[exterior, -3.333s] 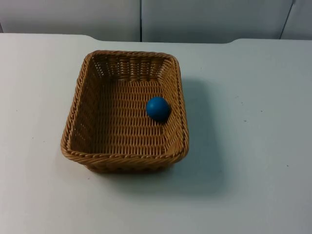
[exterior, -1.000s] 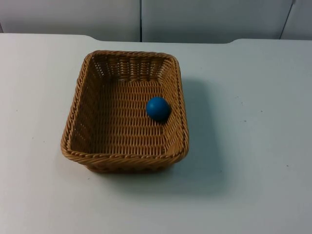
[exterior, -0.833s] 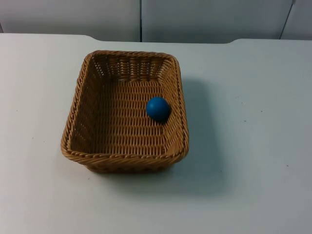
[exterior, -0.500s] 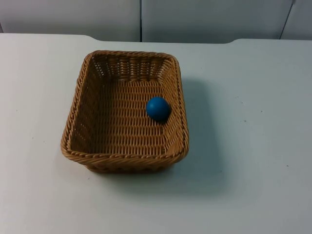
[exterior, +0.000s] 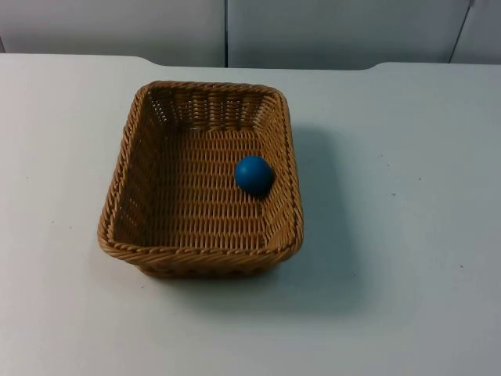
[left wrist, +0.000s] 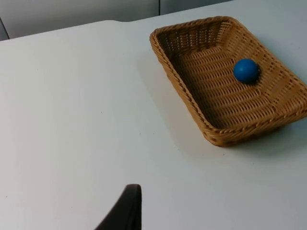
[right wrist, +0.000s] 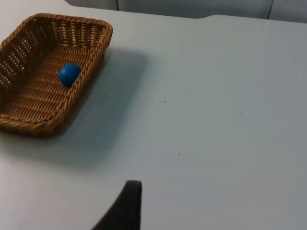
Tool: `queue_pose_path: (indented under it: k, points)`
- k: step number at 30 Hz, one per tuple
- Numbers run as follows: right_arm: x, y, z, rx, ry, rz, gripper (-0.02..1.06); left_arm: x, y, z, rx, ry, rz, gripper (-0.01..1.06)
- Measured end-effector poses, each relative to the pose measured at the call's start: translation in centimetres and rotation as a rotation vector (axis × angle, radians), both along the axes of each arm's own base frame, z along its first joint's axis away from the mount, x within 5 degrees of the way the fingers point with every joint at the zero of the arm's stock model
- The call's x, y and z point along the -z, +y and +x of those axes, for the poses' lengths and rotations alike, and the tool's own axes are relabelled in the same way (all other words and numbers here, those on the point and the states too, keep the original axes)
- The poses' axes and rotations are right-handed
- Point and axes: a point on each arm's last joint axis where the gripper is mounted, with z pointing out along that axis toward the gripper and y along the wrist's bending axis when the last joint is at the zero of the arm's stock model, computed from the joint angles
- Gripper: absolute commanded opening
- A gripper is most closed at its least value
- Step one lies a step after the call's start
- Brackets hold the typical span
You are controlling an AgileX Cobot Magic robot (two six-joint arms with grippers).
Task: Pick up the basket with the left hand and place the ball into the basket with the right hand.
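A tan wicker basket [exterior: 200, 257] stands on the white table, left of centre. A blue ball [exterior: 254, 175] lies inside it, against the right wall. The left wrist view takes in the basket [left wrist: 180, 86] and the ball [left wrist: 246, 70] from well off to the side. My left gripper [left wrist: 125, 211] hangs over bare table, far from the basket and holding nothing that I can see. My right gripper [right wrist: 125, 206] waits likewise, over bare table on the other side. From there too, the ball [right wrist: 70, 74] rests in the basket [right wrist: 29, 122].
The white table top [exterior: 407, 196] spreads wide on every side of the basket. The grey partition wall [exterior: 313, 31] closes off the far edge.
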Motion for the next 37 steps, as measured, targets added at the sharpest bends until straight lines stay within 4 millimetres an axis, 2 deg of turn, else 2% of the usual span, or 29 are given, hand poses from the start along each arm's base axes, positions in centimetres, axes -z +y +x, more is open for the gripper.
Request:
queue_pose_path:
  k: [27,37]
  points:
    - [0.0,0.0,0.0,0.002,0.001,0.004,1.04,0.02,0.25,0.07,-0.02,-0.004,0.023,1.05]
    - [0.0,0.2,-0.19,0.291,0.0,0.004,1.04,0.04,0.18,0.15,-0.153,-0.001,0.027,1.05]
